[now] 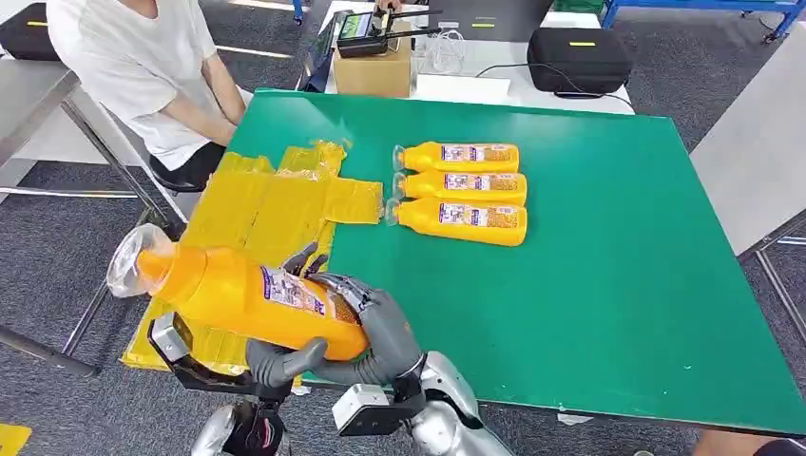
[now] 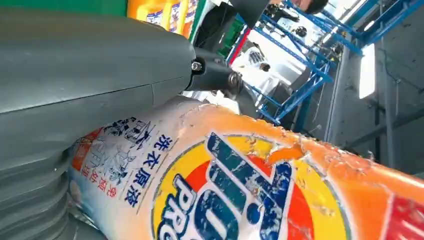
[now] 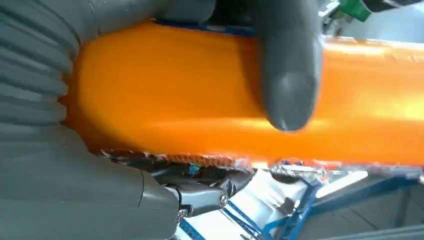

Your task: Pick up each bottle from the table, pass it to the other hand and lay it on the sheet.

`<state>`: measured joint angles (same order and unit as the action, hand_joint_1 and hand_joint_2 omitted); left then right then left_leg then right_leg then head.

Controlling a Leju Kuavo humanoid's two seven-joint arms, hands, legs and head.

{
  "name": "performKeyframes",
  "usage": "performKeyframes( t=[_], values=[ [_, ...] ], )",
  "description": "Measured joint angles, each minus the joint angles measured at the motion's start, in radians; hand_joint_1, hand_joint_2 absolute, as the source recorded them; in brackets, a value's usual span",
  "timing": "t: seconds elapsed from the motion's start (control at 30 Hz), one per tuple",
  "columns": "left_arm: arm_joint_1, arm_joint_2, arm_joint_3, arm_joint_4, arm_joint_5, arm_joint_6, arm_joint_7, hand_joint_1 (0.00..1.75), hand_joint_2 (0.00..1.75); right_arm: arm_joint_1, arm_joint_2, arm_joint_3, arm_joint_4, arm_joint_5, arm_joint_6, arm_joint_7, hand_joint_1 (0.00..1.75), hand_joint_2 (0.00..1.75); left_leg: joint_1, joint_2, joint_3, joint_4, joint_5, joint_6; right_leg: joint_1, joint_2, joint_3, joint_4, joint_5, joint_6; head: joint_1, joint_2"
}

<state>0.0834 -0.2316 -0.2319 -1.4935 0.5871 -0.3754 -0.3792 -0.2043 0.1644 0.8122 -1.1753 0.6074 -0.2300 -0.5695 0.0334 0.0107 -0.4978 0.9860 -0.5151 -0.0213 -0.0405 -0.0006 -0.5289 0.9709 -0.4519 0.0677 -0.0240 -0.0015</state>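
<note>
Holding one orange bottle [image 1: 249, 296] up in the air, near the front left corner of the green table [image 1: 608, 285], over the near part of the yellow sheet [image 1: 257, 204]. Gripped at its bottom end by the right hand [image 1: 380, 328], fingers wrapped around it. Gripped from below by the left hand [image 1: 285, 361] too. Lying flat on the table past the sheet: three more bottles [image 1: 461, 182], side by side, touching.

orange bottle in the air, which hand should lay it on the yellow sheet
Probably the left hand: it grips the orange bottle from below on the side of the yellow sheet. The right hand holds the base, farther away.
</note>
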Motion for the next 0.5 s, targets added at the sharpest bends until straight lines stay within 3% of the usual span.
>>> performKeyframes(
  t=[0.33,0.5],
  values=[
    [-0.028,-0.021,0.093,-0.008,-0.032,0.018,-0.013,1.75,1.75,0.171,-0.086,-0.012,-0.027,0.169,-0.133,0.064,0.00,0.00,0.000,-0.002,-0.001,0.000,0.000,0.000,0.000,-0.001,0.000,0.000,0.000,0.000,0.000,0.000],
    [-0.039,-0.018,0.102,-0.002,-0.211,0.110,-0.048,1.75,1.75,0.215,-0.122,-0.010,-0.055,0.180,-0.189,0.086,0.00,0.00,0.000,-0.001,-0.001,0.000,0.000,0.000,0.000,0.000,0.001,0.000,0.000,0.000,0.000,0.000]
  ],
)
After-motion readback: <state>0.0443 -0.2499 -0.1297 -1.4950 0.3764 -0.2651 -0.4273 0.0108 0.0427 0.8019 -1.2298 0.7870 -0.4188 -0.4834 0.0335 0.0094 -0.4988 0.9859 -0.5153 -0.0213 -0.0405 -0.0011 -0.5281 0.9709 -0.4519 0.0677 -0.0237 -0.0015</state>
